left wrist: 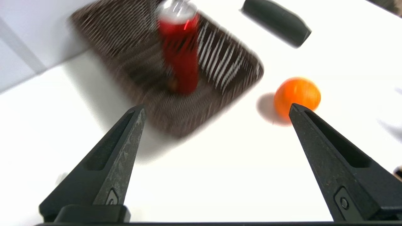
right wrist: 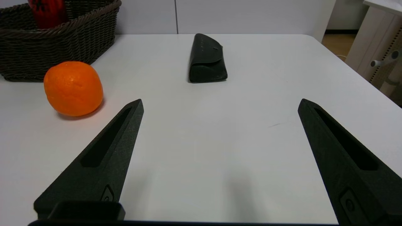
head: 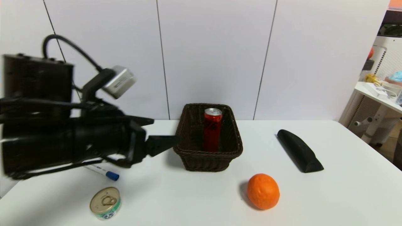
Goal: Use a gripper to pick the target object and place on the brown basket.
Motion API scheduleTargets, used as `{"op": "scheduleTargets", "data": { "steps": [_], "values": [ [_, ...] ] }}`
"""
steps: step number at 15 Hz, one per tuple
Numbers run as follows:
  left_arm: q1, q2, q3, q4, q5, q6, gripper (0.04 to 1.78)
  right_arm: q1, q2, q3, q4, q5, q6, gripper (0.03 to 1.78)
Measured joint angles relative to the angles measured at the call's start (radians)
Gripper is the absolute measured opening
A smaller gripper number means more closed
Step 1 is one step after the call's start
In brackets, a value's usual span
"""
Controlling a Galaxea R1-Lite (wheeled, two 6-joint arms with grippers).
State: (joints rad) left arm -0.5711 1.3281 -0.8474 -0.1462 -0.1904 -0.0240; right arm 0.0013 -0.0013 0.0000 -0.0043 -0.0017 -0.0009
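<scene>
The tall red soda can with a silver top stands upright inside the dark brown wicker basket at the back middle of the white table. My left gripper is open and empty, in the air just left of the basket, with one fingertip close to the basket's left rim. In the left wrist view the gripper has its jaws wide apart, with the can and basket beyond them. My right gripper is open and empty low over the table; it is out of the head view. The right wrist view also shows the basket and the can.
An orange lies in front of the basket to the right. A black case lies at the right. A gold-lidded tin and a blue-capped pen are at the front left. A side table stands off to the right.
</scene>
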Motion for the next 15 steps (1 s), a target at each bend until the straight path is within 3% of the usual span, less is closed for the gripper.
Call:
{"op": "scheduleTargets", "data": {
  "steps": [2, 7, 9, 12, 15],
  "values": [
    [0.073, -0.204, 0.201, 0.003, 0.017, 0.036, 1.66, 0.000, 0.000, 0.000, 0.000, 0.000, 0.000, 1.70],
    [0.354, -0.696, 0.605, -0.025, 0.034, 0.139, 1.67, 0.000, 0.000, 0.000, 0.000, 0.000, 0.000, 1.70],
    [0.414, -0.866, 0.739, -0.023, 0.050, 0.149, 1.68, 0.000, 0.000, 0.000, 0.000, 0.000, 0.000, 1.70],
    [0.486, -1.000, 0.831, -0.027, 0.112, 0.156, 1.69, 0.000, 0.000, 0.000, 0.000, 0.000, 0.000, 1.70],
    [0.556, -1.096, 0.845, -0.007, 0.117, 0.139, 1.69, 0.000, 0.000, 0.000, 0.000, 0.000, 0.000, 1.70]
  ]
}}
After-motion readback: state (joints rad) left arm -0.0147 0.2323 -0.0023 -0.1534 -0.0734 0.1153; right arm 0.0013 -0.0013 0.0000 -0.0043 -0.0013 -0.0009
